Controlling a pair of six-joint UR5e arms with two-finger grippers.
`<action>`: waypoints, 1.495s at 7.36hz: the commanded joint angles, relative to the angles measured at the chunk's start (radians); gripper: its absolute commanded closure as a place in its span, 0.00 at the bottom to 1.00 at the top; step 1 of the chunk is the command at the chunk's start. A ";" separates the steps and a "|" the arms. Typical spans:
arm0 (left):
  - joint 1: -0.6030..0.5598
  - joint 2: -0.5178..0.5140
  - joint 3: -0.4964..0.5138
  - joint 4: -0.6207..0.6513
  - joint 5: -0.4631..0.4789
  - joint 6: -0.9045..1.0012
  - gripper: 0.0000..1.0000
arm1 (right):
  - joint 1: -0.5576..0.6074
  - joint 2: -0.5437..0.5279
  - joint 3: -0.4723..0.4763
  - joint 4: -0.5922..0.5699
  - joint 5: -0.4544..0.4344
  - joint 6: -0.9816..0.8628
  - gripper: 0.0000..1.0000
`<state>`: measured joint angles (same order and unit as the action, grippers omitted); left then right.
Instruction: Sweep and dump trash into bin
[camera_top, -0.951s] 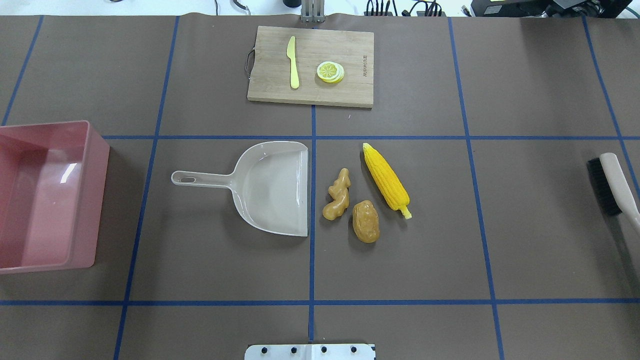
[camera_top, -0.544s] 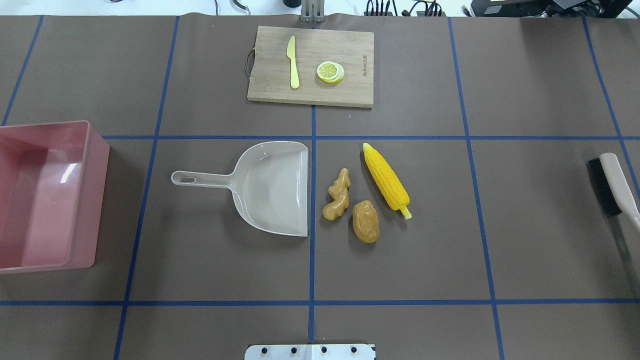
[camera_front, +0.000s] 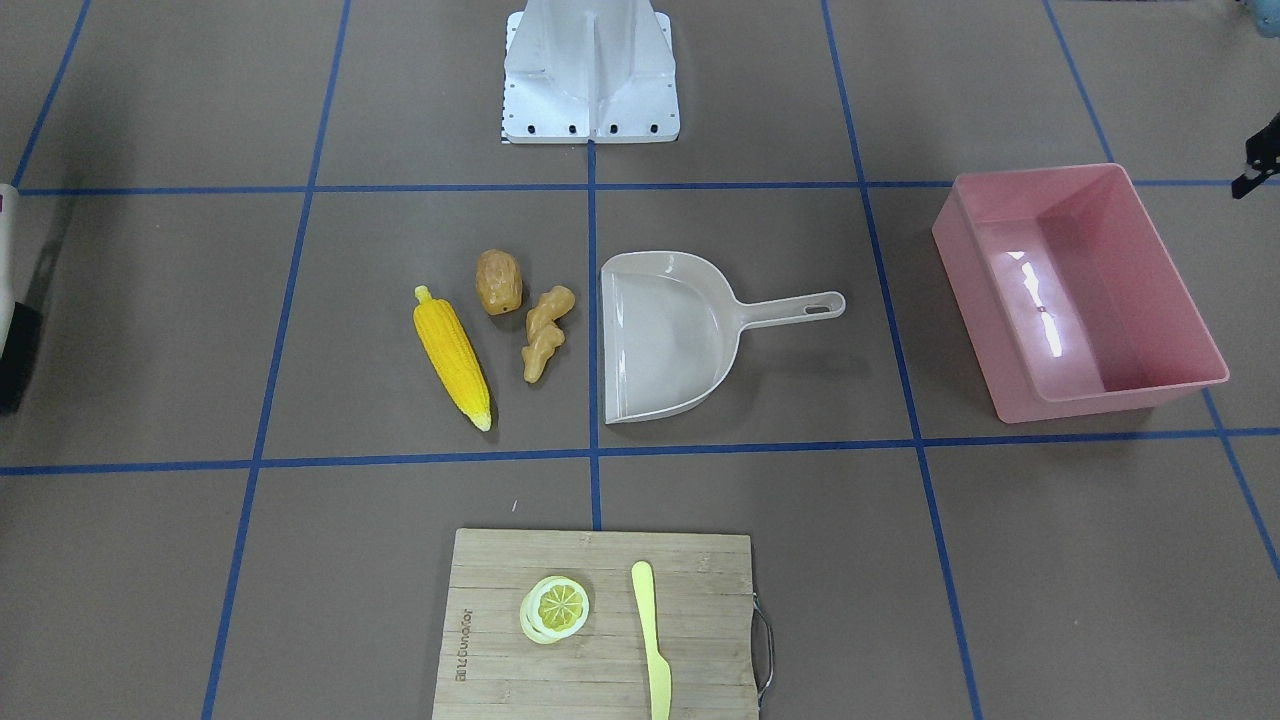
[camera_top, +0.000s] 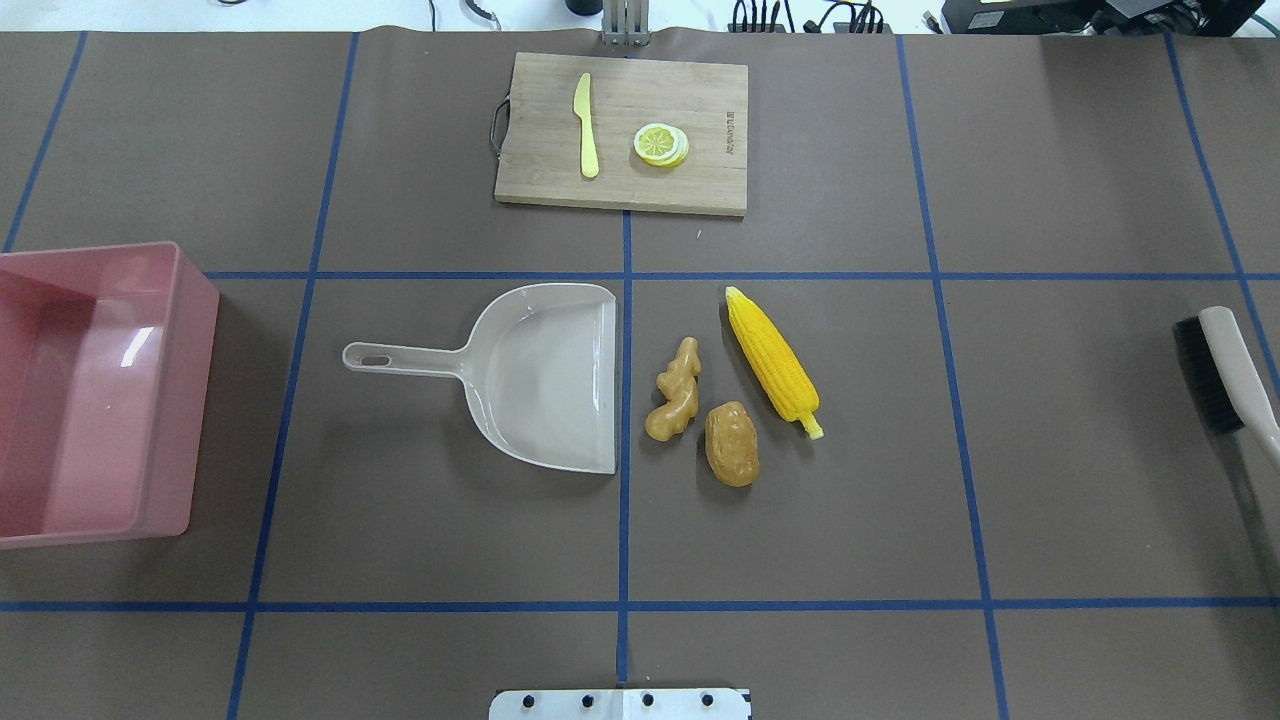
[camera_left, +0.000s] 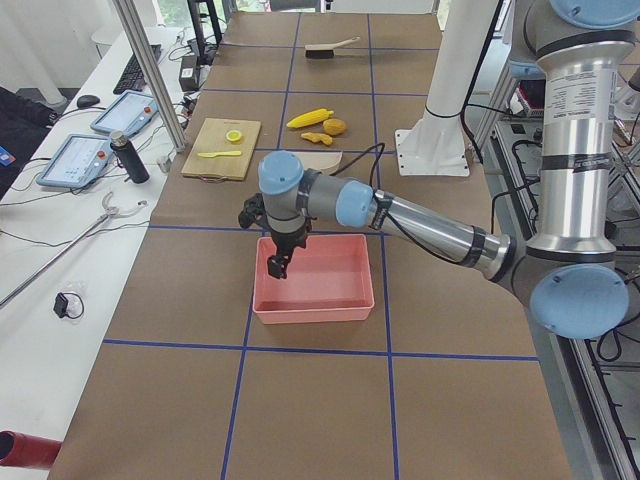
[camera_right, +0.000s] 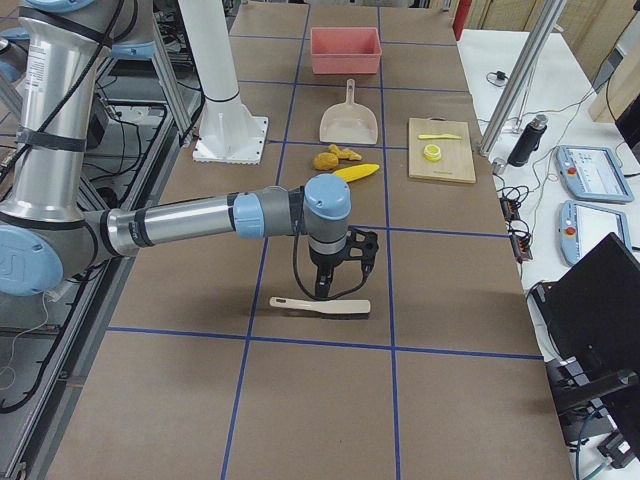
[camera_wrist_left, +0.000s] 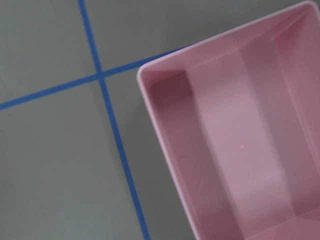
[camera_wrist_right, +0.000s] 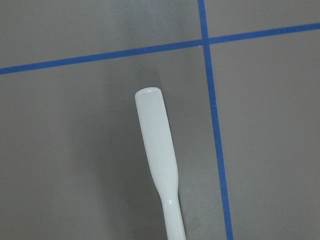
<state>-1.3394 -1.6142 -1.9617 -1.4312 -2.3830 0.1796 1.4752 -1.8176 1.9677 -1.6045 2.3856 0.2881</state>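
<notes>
The trash lies mid-table: a yellow corn cob (camera_top: 772, 362), a tan potato (camera_top: 731, 444) and a beige ginger root (camera_top: 676, 390), just right of the beige dustpan (camera_top: 545, 375). The pink bin (camera_top: 95, 250) stands empty at the table's left edge. My left gripper (camera_left: 277, 268) hangs over the bin's far rim in the exterior left view; it is open. My right gripper (camera_right: 322, 290) hovers just above a brush (camera_right: 320, 304) in the exterior right view; it is open too. The right wrist view shows the brush's white handle (camera_wrist_right: 157, 145) with no fingers.
A wooden cutting board (camera_top: 700, 90) at the table's far side carries a pale yellow knife (camera_top: 586, 125) and a lemon slice (camera_top: 661, 143). The brush (camera_top: 1225, 365) lies at the right edge. The robot's base plate (camera_top: 620, 703) is at the near edge.
</notes>
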 joint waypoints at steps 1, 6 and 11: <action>0.226 -0.239 0.017 0.002 0.013 -0.002 0.02 | -0.010 -0.074 -0.166 0.296 0.018 0.028 0.00; 0.406 -0.381 -0.008 -0.028 0.109 0.009 0.02 | -0.286 -0.066 -0.199 0.550 -0.060 0.344 0.00; 0.353 -0.303 -0.029 -0.109 0.128 0.084 0.01 | -0.384 -0.123 -0.208 0.551 -0.069 0.333 0.00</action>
<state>-0.9830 -1.9269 -1.9944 -1.5052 -2.2584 0.2586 1.1153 -1.9300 1.7630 -1.0541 2.3212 0.6222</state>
